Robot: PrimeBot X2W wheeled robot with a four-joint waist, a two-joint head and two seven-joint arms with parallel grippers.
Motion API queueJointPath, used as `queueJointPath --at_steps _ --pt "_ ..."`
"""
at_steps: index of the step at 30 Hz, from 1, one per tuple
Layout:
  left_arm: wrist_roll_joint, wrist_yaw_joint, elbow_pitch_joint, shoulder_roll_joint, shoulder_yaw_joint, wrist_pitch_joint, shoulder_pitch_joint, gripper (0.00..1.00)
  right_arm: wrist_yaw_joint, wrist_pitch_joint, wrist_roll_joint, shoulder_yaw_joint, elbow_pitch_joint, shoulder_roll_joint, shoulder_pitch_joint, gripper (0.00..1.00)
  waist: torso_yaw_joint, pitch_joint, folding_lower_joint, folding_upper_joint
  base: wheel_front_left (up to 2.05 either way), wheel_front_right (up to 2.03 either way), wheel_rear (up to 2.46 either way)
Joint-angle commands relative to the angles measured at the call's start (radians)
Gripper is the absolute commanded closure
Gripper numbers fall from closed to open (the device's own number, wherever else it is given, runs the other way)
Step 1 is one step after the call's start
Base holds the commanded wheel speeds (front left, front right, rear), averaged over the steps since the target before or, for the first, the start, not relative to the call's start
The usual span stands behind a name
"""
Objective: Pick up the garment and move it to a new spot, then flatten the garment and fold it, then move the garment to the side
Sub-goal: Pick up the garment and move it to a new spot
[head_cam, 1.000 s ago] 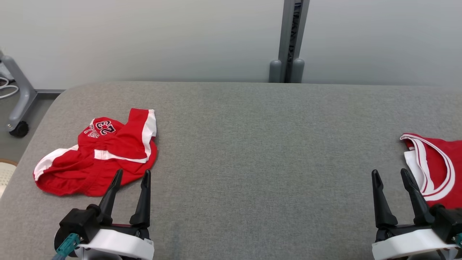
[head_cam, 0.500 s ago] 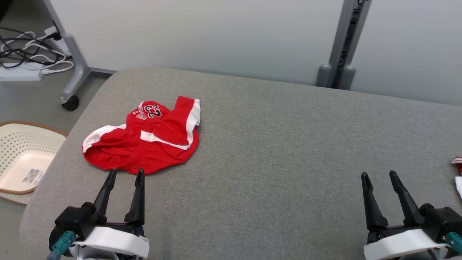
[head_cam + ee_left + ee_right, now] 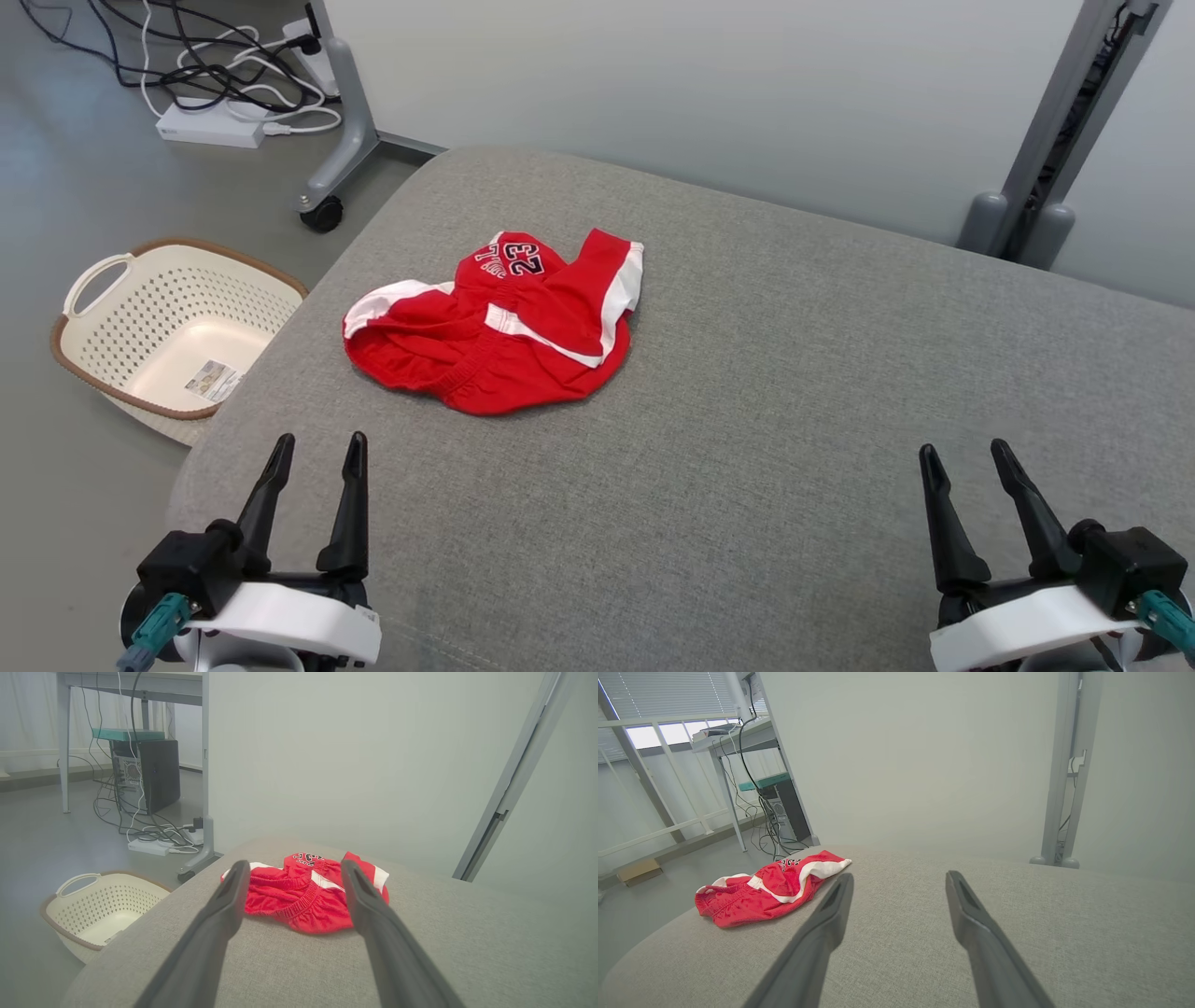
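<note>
The garment [image 3: 495, 336] is a pair of red shorts with white stripes and the number 23, lying crumpled on the grey padded table [image 3: 747, 392] near its far left corner. It also lies ahead of the fingers as the garment [image 3: 308, 891] in the left wrist view, and at the left as the garment [image 3: 766, 886] in the right wrist view. My left gripper [image 3: 317, 448] stands open near the table's front left edge, short of the shorts and apart from them. Far to the right, my right gripper [image 3: 966, 455] is open over bare table, with nothing between its fingers.
A cream perforated basket [image 3: 159, 327] with a brown rim stands on the floor left of the table. Cables and a power strip [image 3: 210, 126] lie on the floor behind it, beside a wheeled stand leg [image 3: 341, 121]. A grey post [image 3: 1055, 140] rises behind the table.
The head camera has swung left: the shorts now sit nearer the picture's middle, the basket has come into view, and the second red garment at the right has left the picture. Both grippers stay open.
</note>
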Motion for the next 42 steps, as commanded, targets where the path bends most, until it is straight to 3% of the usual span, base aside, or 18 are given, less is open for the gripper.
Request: queueJointPath --at_steps 1,10,19,29,38,42 --pt "0.004 -0.002 0.003 0.003 0.002 -0.001 -0.007 0.00 0.000 -0.006 0.002 0.001 0.002 -0.008 -0.013 0.00 0.012 0.001 0.0000 -0.0001 0.00 0.00 0.00" --pt "-0.015 -0.002 0.007 0.010 -0.006 -0.001 -0.009 0.00 0.000 -0.006 0.006 0.020 0.008 -0.014 -0.021 0.00 0.019 0.010 0.0000 -0.0001 0.00 0.00 0.00" --pt "-0.051 -0.002 0.026 0.039 -0.030 0.024 -0.073 0.00 0.000 0.000 0.009 0.038 0.011 -0.017 -0.040 0.00 -0.022 0.034 0.0000 -0.0001 0.00 0.00 0.00" --pt "-0.167 -0.002 0.106 0.192 -0.081 0.143 -0.331 0.00 0.000 -0.003 -0.012 0.071 0.012 0.010 -0.118 0.00 -0.135 0.155 0.0000 -0.0001 0.00 0.00 0.00" --pt "-0.393 -0.002 0.269 0.369 -0.132 0.298 -0.540 0.00 0.000 -0.015 -0.021 0.087 0.037 0.036 -0.183 0.00 -0.284 0.233 0.0000 -0.0001 0.00 0.00 0.00" --pt "-0.506 -0.002 0.349 0.421 -0.173 0.373 -0.592 0.00 0.000 -0.019 -0.019 0.098 0.041 0.042 -0.203 0.00 -0.347 0.256 0.0000 -0.0001 0.00 0.00 0.00"
